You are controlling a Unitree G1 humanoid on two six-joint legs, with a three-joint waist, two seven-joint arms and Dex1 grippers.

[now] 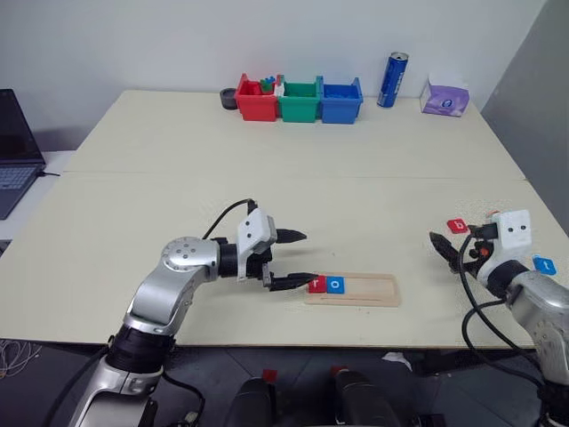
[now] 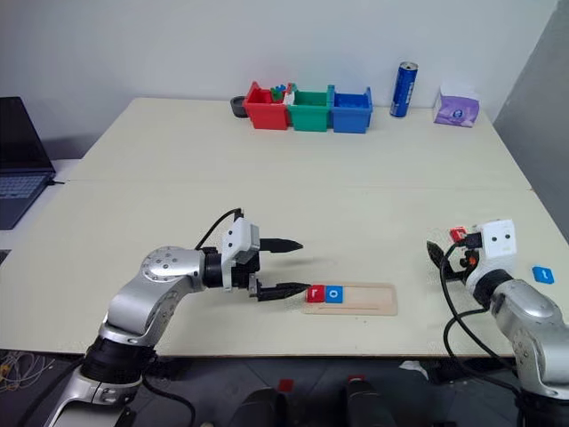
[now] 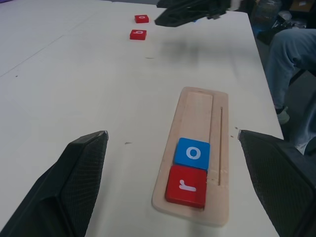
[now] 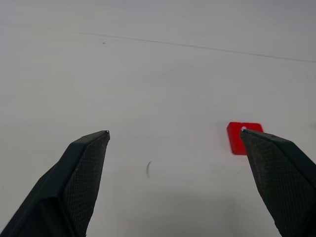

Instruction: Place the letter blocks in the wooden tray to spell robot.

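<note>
The tray (image 1: 353, 290) lies flat near the table's (image 1: 293, 187) front edge, just ahead of the left gripper (image 1: 292, 259) along the line its fingers point. Two blocks sit in its groove at the end nearest that gripper: a red "r" (image 3: 186, 185) at the very end, and a blue "o" (image 3: 192, 153) touching it on the far side. The rest of the groove beyond them is bare wood.

The left gripper's jaws are spread wide and hold nothing. In the left wrist view the tray end with the two blocks lies between its two fingers but lower, on the table, and neither finger touches tray or block.

The right gripper (image 1: 452, 252) hovers above the table well to the right of the tray, its jaws also released and empty. A red "b" (image 1: 457, 226) lies on the table just beyond its fingertips; in the right wrist view a red block shows partly behind one fingertip (image 4: 276, 168), apart from the open gap. Another red block (image 3: 141, 19) lies near the "b", farther off in the left wrist view. A blue block (image 1: 543, 264) lies on the table to the outer side of the right wrist.

At the table's far edge stand red (image 1: 256, 101), green (image 1: 299, 100) and blue (image 1: 340, 101) bins, then a blue can (image 1: 392, 80) and a purple tissue pack (image 1: 445, 98). A laptop (image 1: 16, 147) sits off the table's left side.
</note>
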